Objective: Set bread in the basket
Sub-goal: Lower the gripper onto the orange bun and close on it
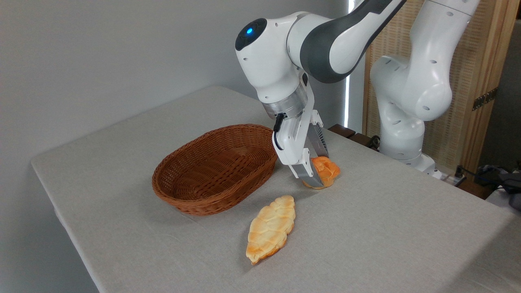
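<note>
Gripper (pixel 316 170) open around bread (pixel 327 171) btwn its fingers, on table (pixel 386 228) just right of basket (pixel 215 169).

Setting: indoor robot test station. Indicators: Franka arm (pixel 325 36) base-mounted at 3 o'clock of a cloth-covered table (pixel 386 228); plain grey wall (pixel 101 61) at 10 o'clock; cables (pixel 476 173) at 3 o'clock.

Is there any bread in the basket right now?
No, the basket is empty; the bun and the braided loaf sit on the table outside it.
</note>
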Motion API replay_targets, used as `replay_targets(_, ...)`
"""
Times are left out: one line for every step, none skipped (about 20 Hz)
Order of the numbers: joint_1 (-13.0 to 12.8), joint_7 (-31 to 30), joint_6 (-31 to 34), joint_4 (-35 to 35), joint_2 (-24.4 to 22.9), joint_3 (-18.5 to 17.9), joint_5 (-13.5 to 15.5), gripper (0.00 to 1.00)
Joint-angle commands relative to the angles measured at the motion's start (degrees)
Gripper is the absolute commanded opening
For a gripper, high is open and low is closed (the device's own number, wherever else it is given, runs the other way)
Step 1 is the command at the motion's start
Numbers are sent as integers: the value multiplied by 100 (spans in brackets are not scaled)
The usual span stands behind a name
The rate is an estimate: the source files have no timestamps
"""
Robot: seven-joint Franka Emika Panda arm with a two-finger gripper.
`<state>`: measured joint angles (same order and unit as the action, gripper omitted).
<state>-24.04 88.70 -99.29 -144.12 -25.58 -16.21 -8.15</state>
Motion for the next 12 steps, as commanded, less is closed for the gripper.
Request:
replay_targets(-48,16,-91,-55,-43,-32,-108,73)
replay_targets(-48,16,-91,-55,-43,-32,-108,65)
replay_targets(-39,16,-91,-55,-43,-32,-108,55)
replay_targets(-39,16,-91,-46,-43,-40,-108,47)
replay_targets(-30,16,-91,-46,-52,-40,-108,40)
replay_targets(-22,25,-91,-46,-52,-40,-108,39)
replay_targets(-21,25,-91,-46,-52,-40,-108,39)
replay_targets(-21,25,-82,-46,-52,-40,-108,40)
replay_targets(-21,25,-82,-37,-52,-40,-108,40)
replay_targets(-21,25,-82,-37,-52,-40,-108,40)
replay_targets(-13,25,-82,-37,-52,-40,-108,40)
replay_targets(-13,25,-82,-37,-52,-40,-108,40)
